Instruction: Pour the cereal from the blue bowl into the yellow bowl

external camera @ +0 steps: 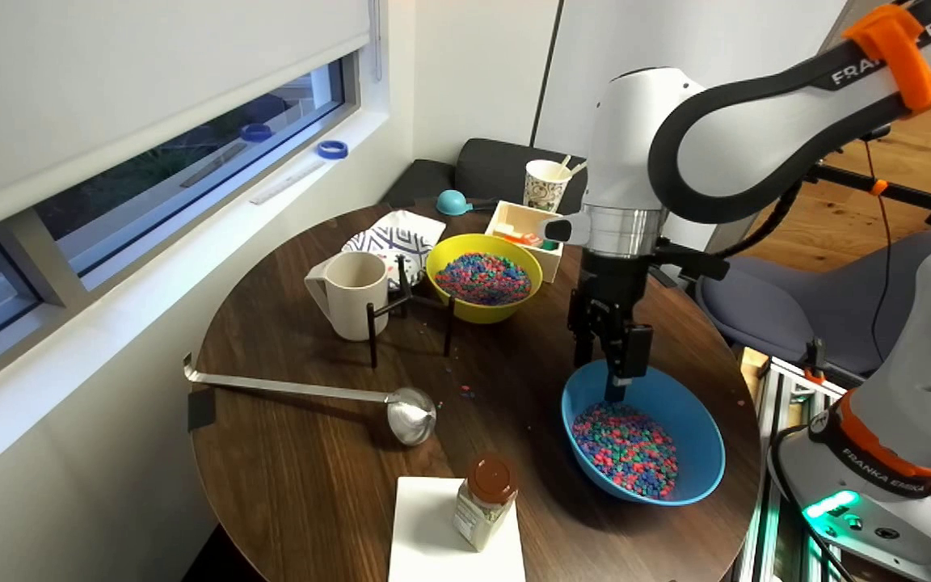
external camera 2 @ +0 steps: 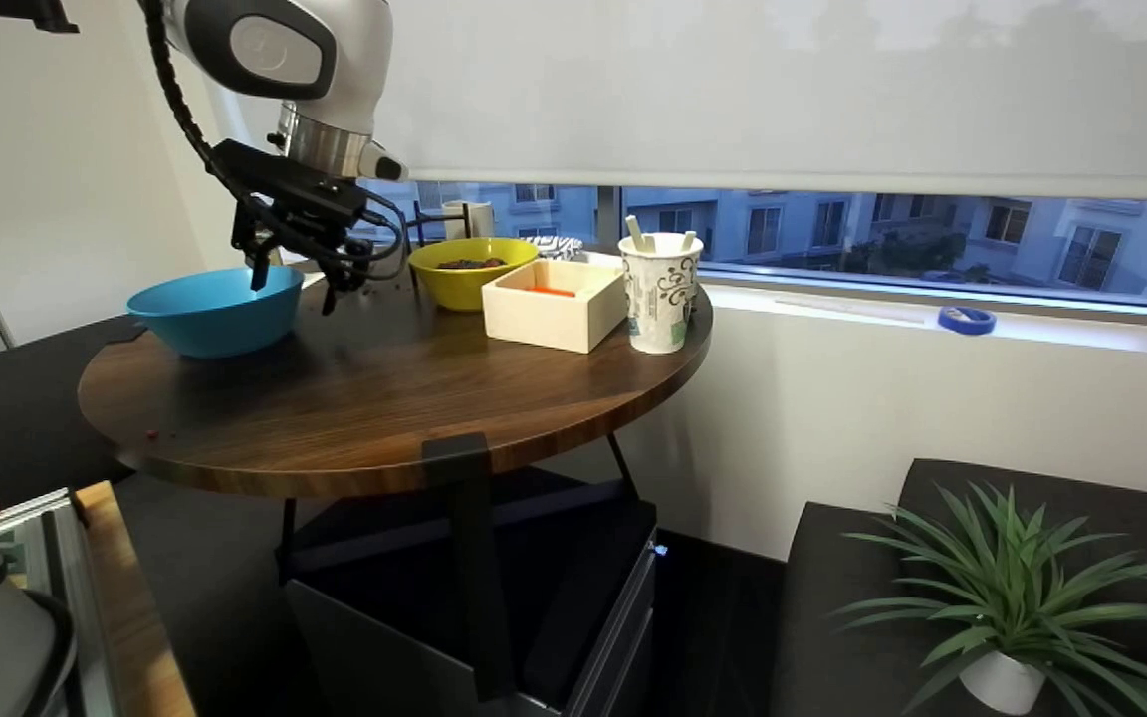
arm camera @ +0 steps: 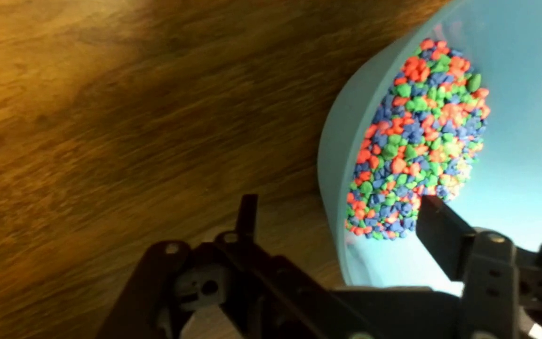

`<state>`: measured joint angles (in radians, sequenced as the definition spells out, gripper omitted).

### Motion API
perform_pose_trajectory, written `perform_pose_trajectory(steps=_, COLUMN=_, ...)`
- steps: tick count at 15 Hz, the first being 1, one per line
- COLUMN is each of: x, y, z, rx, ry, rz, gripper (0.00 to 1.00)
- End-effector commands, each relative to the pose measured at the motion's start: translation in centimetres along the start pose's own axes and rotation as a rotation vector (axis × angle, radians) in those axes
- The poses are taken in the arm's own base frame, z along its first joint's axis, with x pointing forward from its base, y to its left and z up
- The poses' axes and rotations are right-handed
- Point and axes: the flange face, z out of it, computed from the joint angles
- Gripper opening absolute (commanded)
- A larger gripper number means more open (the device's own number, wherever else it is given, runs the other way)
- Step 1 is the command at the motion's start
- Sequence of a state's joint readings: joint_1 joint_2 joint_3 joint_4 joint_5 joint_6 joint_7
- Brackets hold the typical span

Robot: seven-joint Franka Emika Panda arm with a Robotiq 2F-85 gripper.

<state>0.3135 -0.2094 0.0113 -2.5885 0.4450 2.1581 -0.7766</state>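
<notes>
The blue bowl [external camera: 696, 436] stands on the round table, near the robot base, and also shows in an exterior view [external camera 2: 220, 319] and the wrist view [arm camera: 525, 141]. Cereal [external camera: 627, 449], red, blue and green bits, lies in its bottom; it also shows in the wrist view [arm camera: 412, 150]. My gripper [arm camera: 339, 200] is open and points down across the bowl's rim, one finger inside the bowl, one outside over the table. The gripper is in both exterior views [external camera: 599, 376] [external camera 2: 294, 296]. The yellow bowl [external camera: 465, 311] stands farther back, also holding coloured bits; it shows in an exterior view [external camera 2: 449, 289].
A black wire stand [external camera: 409, 299] and a white mug [external camera: 356, 295] are beside the yellow bowl. A wooden box [external camera 2: 554, 314] and paper cup [external camera 2: 661, 299] stand behind it. A ladle [external camera: 410, 416] and a jar [external camera: 482, 509] on a white square [external camera: 417, 533] lie nearer.
</notes>
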Motion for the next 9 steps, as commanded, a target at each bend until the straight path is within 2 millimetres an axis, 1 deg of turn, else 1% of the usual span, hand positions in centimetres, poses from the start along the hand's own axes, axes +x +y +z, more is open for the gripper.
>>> perform_pose_trajectory(steps=1, x=0.6, y=0.5, z=1.1, rx=0.034, ry=0.013, rz=0.000, gripper=0.55)
perform_pose_trajectory(steps=2, x=0.7, y=0.5, z=1.1, rx=0.041, ry=0.016, rz=0.002, gripper=0.45)
perform_pose_trajectory(steps=6, x=1.0, y=0.3, z=0.5, rx=0.059, ry=0.029, rz=0.021, gripper=0.14)
perform_pose_trajectory(steps=8, x=1.0, y=0.3, z=0.2, rx=0.071, ry=0.032, rz=0.030, gripper=0.02)
perform_pose_trajectory(steps=9, x=0.9, y=0.4, z=0.0, rx=0.078, ry=0.037, rz=0.030, gripper=0.00)
